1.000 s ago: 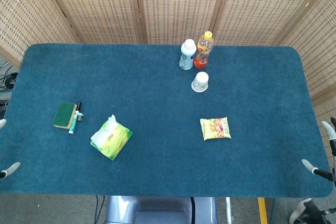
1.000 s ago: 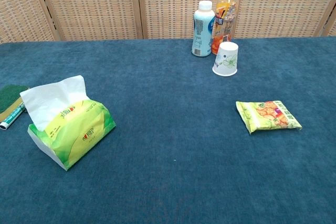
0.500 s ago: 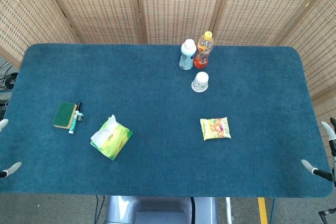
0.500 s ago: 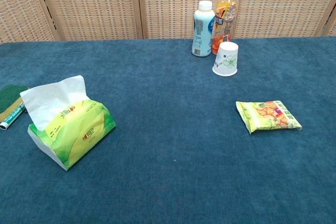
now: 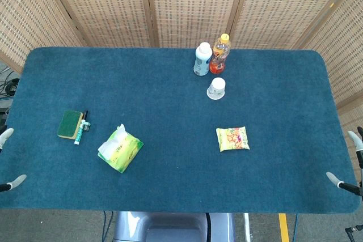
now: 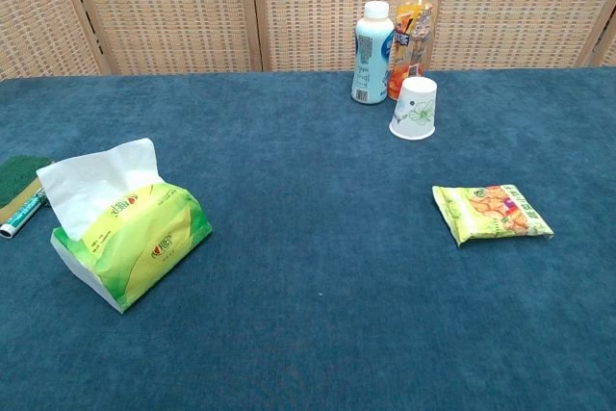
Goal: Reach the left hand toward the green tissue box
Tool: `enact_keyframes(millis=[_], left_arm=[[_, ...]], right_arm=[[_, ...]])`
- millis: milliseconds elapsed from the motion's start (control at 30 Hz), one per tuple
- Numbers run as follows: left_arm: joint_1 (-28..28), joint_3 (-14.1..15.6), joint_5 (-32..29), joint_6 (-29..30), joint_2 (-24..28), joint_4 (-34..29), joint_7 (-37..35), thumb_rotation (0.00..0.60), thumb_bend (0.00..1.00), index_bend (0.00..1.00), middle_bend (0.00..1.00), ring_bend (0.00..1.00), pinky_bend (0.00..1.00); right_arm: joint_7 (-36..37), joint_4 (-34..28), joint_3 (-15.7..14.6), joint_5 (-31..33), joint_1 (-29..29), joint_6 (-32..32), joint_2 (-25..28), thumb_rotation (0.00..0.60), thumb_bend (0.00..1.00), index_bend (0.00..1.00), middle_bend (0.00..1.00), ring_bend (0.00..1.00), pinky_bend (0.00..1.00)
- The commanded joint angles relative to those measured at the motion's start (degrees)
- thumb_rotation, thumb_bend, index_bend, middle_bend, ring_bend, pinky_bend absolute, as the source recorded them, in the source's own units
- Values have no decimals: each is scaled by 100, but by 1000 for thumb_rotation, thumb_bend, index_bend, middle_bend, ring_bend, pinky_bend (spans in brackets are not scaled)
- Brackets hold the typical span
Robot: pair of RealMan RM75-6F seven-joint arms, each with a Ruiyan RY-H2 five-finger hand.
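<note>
The green tissue box [image 5: 121, 150] lies on the blue table with a white tissue sticking out of its top; in the chest view the tissue box [image 6: 135, 238] sits at the left. Only fingertips of my left hand [image 5: 10, 183] show at the far left edge of the head view, spread apart and holding nothing, well to the left of the box. My right hand [image 5: 346, 185] shows the same way at the far right edge, fingers apart and empty. Neither hand appears in the chest view.
A green sponge [image 5: 70, 124] and a pen [image 5: 81, 128] lie between my left hand and the box. A snack bag [image 5: 232, 139] lies right of centre. An upturned paper cup [image 5: 216, 88], a white bottle [image 5: 202, 59] and an orange bottle [image 5: 220, 53] stand at the back.
The left fingertips have crept slightly inward over the table's left edge. The right hand has stayed still.
</note>
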Motion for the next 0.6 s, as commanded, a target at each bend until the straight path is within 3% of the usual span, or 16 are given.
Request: enact_keyframes(millis=[33, 167, 400, 533, 600], left_arm=[[-102, -52, 35, -79, -100, 60, 14, 600, 95, 0, 0, 0, 0], [-411, -152, -15, -483, -373, 18, -90, 600, 96, 0, 0, 0, 0], [-1226, -280, -309, -1797, -887, -425, -82, 600, 105, 0, 0, 0, 0], [-1543, -573, -1057, -2166, -1333, -623, 720, 600, 113, 0, 0, 0, 0], [-1804, -880, -1850, -2401, -1710, -692, 1063, 600, 122, 0, 0, 0, 4]], right_arm=[[2, -12, 3, 2, -7, 13, 7, 600, 0, 0, 0, 0, 0], [33, 1, 11, 27, -5, -1, 12, 600, 0, 0, 0, 0, 0], [59, 18, 5, 22, 13, -39, 10, 600, 0, 0, 0, 0, 0], [110, 37, 14, 57, 23, -73, 17, 600, 0, 0, 0, 0, 0], [155, 54, 25, 83, 25, -88, 22, 600, 0, 0, 0, 0, 0]])
